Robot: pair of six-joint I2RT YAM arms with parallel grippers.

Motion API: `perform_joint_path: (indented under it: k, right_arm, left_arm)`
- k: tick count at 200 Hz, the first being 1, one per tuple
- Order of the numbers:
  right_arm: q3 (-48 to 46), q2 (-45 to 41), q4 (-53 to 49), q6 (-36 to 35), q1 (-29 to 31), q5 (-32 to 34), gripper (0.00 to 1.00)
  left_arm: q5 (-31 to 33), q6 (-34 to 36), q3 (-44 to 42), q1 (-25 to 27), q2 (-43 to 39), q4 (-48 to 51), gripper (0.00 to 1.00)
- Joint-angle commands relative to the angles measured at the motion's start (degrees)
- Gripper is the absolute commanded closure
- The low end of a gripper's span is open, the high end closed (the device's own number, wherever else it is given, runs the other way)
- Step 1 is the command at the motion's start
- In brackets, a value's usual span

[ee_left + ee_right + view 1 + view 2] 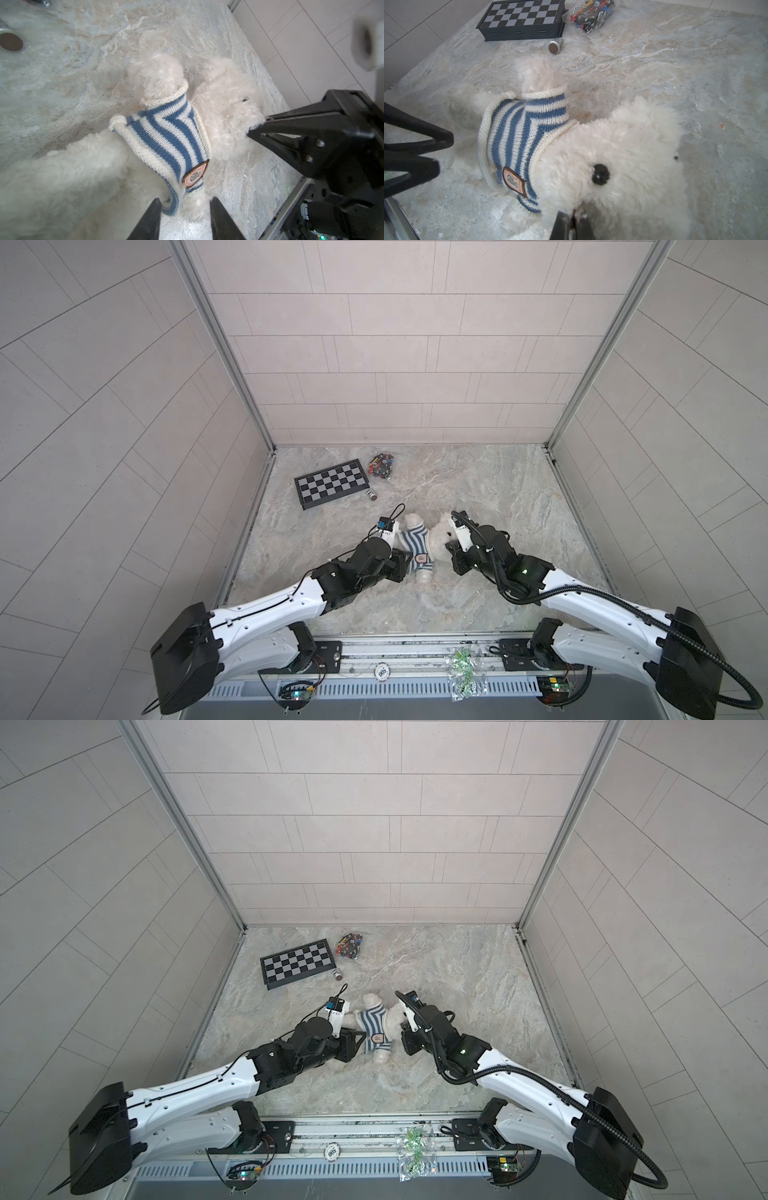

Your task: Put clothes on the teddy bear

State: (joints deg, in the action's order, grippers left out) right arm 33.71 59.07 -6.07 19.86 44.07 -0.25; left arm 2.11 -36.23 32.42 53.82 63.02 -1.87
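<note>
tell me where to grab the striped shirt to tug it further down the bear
Grip the loose bottom hem of the striped shirt, beside the badge, coming from the leg end of the teddy bear. It curls free there as a folded edge, while the collar sits tight against the head.

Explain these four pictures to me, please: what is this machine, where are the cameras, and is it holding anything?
This is a robot with two arms over a stone-patterned table. Two pictures look down from above on the whole scene. The other two come from a camera on each arm's wrist, close to the work. On the table lie a white teddy bear wearing a striped shirt, a chessboard, a bag of small parts and a small metal cylinder. Each arm ends in a two-fingered end effector. The right end effector is shut, pinching the fur of the bear's head. The left end effector is open near the shirt's hem, gripping nothing.
</note>
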Motion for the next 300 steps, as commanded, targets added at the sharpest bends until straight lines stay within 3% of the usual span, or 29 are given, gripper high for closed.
perform_joint_path:
  k: [1, 36, 77, 140, 217, 269, 300]
  right_arm:
    - [0.6, -1.4, 0.0, 1.8, 2.2, 3.0, 1.0]
    - [-0.2, -3.1, -0.7, 2.3, 3.8, 4.3, 1.0]
    - [-0.7, -6.3, -3.2, 1.8, 4.0, 5.1, 1.0]
    - [-0.2, -10.2, -7.4, 0.9, 3.9, 5.7, 1.0]
    - [0.7, -8.6, -6.4, 1.2, 4.1, 4.0, 1.0]
    - [1.0, -8.5, -6.7, 1.4, 4.1, 4.4, 1.0]
    - [1.2, -8.0, -6.2, 1.5, 4.1, 4.2, 1.0]
  left_arm:
    - [0.3, -2.2, -0.2, 0.2, 3.1, -4.0, 0.59]
    - [2.8, -1.8, 0.9, 0.2, 6.4, -3.9, 0.66]
    - [4.4, -2.0, -0.5, -0.6, 6.7, -3.9, 1.0]
    - [2.9, -0.3, -6.0, -6.8, -1.1, -1.3, 1.0]
    - [-4.1, 1.8, -3.9, -6.6, 4.8, -5.7, 1.0]
    - [-0.5, 1.6, -4.0, -2.5, -1.8, -0.9, 0.71]
    - [2.4, -1.9, -4.4, 2.1, -0.6, -3.7, 0.62]
